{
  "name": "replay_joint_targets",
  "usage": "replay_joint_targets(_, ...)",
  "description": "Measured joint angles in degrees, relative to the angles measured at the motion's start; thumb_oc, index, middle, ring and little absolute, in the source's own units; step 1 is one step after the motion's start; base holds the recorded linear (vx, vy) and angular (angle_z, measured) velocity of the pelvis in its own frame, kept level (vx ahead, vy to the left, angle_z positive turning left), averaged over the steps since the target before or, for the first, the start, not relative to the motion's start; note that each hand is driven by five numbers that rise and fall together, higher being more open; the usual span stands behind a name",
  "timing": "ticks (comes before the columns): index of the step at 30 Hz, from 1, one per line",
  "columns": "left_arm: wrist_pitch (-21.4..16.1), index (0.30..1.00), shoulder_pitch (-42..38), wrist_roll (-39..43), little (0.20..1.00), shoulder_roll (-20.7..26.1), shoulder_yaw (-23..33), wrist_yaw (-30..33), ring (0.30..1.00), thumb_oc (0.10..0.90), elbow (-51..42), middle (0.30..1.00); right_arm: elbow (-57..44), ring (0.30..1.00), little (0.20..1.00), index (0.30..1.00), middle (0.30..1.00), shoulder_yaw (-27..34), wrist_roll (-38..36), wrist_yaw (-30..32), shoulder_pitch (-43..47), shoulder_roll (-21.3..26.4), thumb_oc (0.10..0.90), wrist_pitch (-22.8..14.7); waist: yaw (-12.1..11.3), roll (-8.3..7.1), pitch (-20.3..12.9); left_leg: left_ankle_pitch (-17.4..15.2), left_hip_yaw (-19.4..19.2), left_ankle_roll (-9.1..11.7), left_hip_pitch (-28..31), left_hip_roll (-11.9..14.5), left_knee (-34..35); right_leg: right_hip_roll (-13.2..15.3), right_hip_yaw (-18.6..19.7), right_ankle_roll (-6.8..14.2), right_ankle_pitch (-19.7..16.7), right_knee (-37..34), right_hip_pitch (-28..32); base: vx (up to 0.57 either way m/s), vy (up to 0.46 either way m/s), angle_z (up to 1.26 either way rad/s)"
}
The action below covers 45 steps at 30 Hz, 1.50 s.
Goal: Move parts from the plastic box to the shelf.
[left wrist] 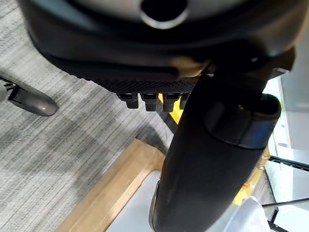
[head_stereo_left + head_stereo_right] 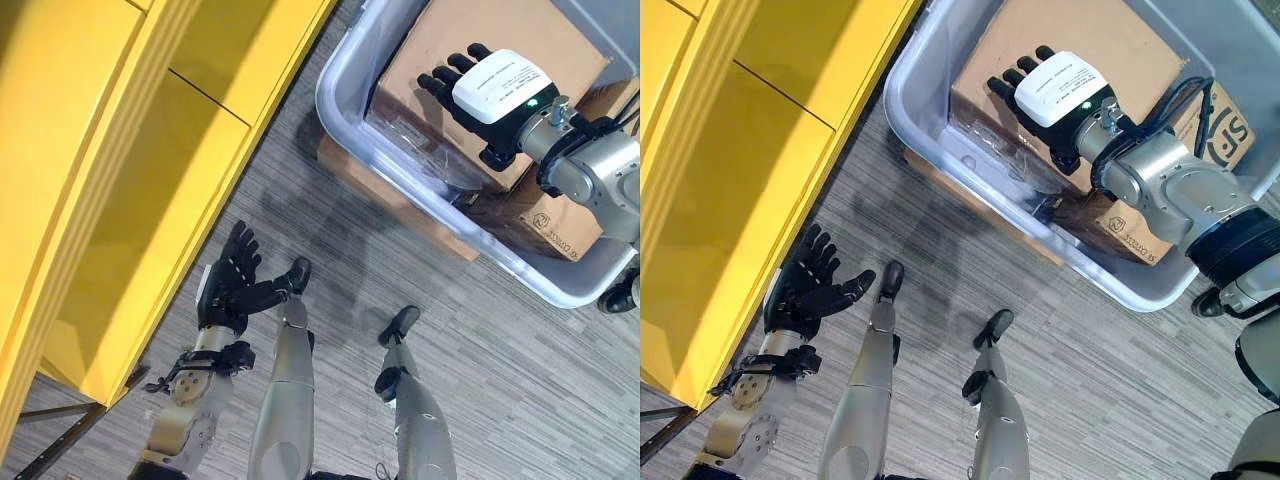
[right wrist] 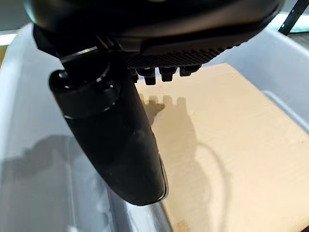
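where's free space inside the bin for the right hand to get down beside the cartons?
Free: the strip of bare floor in the plastic box between its near wall and the big cardboard box, holding just clear film. Crowded: the right hand hovers open over that carton, with a second carton packed against it.

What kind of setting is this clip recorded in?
Probably a warehouse or stockroom mock-up: a yellow shelf stands beside a translucent plastic box holding cardboard boxes, on grey striped flooring. The right hand hovers open over the cardboard; the left hand is open by the shelf.
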<state>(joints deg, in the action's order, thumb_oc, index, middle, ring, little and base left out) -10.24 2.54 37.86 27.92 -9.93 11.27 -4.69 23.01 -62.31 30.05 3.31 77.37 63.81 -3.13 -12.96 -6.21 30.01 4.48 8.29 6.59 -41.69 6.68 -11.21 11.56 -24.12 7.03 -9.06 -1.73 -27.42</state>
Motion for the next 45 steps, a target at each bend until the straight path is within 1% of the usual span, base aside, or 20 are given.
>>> replay_joint_targets(5, -0.11, 1.0, -0.64, 0.02, 1.0, -0.07, 0.01, 0.99, 1.0, 0.9, 0.01, 1.0, -0.11, 1.0, 1.0, 1.0, 1.0, 1.08, -2.13, 0.29, -1.06, -0.19, 0.9, 0.92, 0.11, 0.0, 0.0, 0.04, -0.05, 0.0, -0.14, 0.0, 0.0, 0.01, 0.08, 0.0, -0.01, -0.08, -0.18, -0.02, 0.02, 0.0)
replay_joint_targets(8, -0.24, 1.0, -1.79, 0.01, 1.0, -0.26, -0.07, 0.99, 1.0, 0.9, -0.03, 1.0, -0.28, 1.0, 1.0, 1.0, 1.0, 5.04, -3.3, 0.85, -3.23, -0.53, 0.9, 1.4, 0.2, 0.0, 0.0, 0.15, -0.09, -0.03, -0.06, 0.02, -0.02, -0.04, 0.14, -0.02, -0.08, -0.06, -0.1, 0.0, 0.0, 0.0)
replay_joint_targets(17, -0.3, 1.0, -1.98, 0.03, 1.0, -0.27, -0.05, 1.86, 1.0, 0.9, -0.05, 1.0, -0.41, 1.0, 1.0, 1.0, 1.0, 7.03, -4.48, 1.04, -4.06, -0.56, 0.9, 1.49, 0.23, 0.0, 0.0, 0.78, -0.21, -0.11, 0.18, 0.07, -0.02, -0.04, 0.35, -0.21, -0.91, -0.09, -0.05, -0.01, 0.005, 0.0)
replay_joint_targets(23, -0.3, 1.0, -1.95, 0.03, 1.0, -0.21, -0.06, 1.89, 1.0, 0.9, -0.05, 1.0, -0.46, 1.0, 1.0, 1.0, 1.0, 7.76, -5.84, 1.06, -5.79, -0.57, 0.9, 1.53, 0.25, 0.0, 0.0, 1.23, -1.18, -0.34, 1.29, 0.12, -0.01, 0.12, 1.48, -0.35, -1.76, -0.07, 0.44, -0.02, -0.006, -0.07)
replay_joint_targets(26, -0.29, 1.0, -1.9, 0.03, 1.0, -0.2, -0.06, 1.88, 1.0, 0.9, -0.05, 1.0, -0.55, 1.0, 1.0, 1.0, 1.0, 9.42, -6.08, 1.08, -7.41, -0.56, 0.9, 1.54, 0.34, 0.0, 0.0, 1.52, -1.47, -0.36, 1.99, 0.23, 0.23, 0.09, 1.79, -0.46, -2.03, -0.1, 0.85, -0.01, 0.0, -0.05)
replay_joint_targets(32, -0.2, 1.0, -1.76, 0.04, 1.0, -0.1, -0.07, 1.86, 1.0, 0.9, -0.05, 1.0, -0.81, 1.0, 1.0, 1.0, 1.0, 10.27, -6.89, 1.1, -8.07, -0.55, 0.9, 1.5, 0.48, -0.01, 0.0, 1.84, -1.89, -0.33, 2.9, 0.3, 0.67, 0.08, 2.47, -0.56, -2.33, -0.09, 1.23, -0.01, 0.001, -0.02)
replay_joint_targets(34, -0.2, 1.0, -1.83, 0.07, 1.0, -0.07, -0.03, 1.83, 1.0, 0.9, -0.09, 1.0, -2.14, 1.0, 1.0, 1.0, 1.0, 13.49, -7.9, 1.42, -10.75, -0.55, 0.9, 1.58, 0.48, -0.03, 0.01, 1.84, -1.95, -0.33, 3.3, 0.29, 0.68, 0.11, 2.5, -0.55, -2.34, -0.11, 1.55, 0.0, 0.0, 0.0)
replay_joint_targets(36, -0.18, 1.0, -1.76, 0.08, 1.0, -0.03, -0.04, 1.83, 1.0, 0.9, -0.09, 1.0, -2.49, 1.0, 1.0, 1.0, 1.0, 14.32, -8.32, 1.7, -11.97, -0.55, 0.9, 1.59, 0.41, -0.21, 0.09, 1.83, -2.23, -0.34, 3.83, 0.31, 0.7, 0.09, 2.76, -0.55, -2.35, -0.1, 1.85, -0.01, 0.003, -0.02)
replay_joint_targets(41, -0.12, 1.0, -1.77, 0.08, 1.0, -0.02, -0.06, 1.81, 1.0, 0.9, -0.09, 1.0, -2.7, 1.0, 1.0, 1.0, 1.0, 14.85, -8.88, 1.71, -12.88, -0.55, 0.9, 1.58, 1.14, -0.28, 0.09, 1.83, -2.52, -0.35, 4.91, 0.34, 0.69, 0.01, 3.05, -0.57, -2.55, -0.1, 2.8, -0.01, -0.003, -0.02)
replay_joint_targets(45, 0.0, 1.0, -1.74, 0.08, 1.0, 0.04, -0.06, 1.8, 1.0, 0.9, -0.13, 1.0, -3.18, 1.0, 1.0, 1.0, 1.0, 17.06, -10.03, 2.06, -14.25, -0.54, 0.9, 1.58, 1.76, -0.4, 0.11, 1.89, -2.67, -0.43, 5.14, 0.35, 0.67, 0.06, 3.23, -0.66, -2.75, -0.15, 2.96, 0.0, 0.0, -0.01)
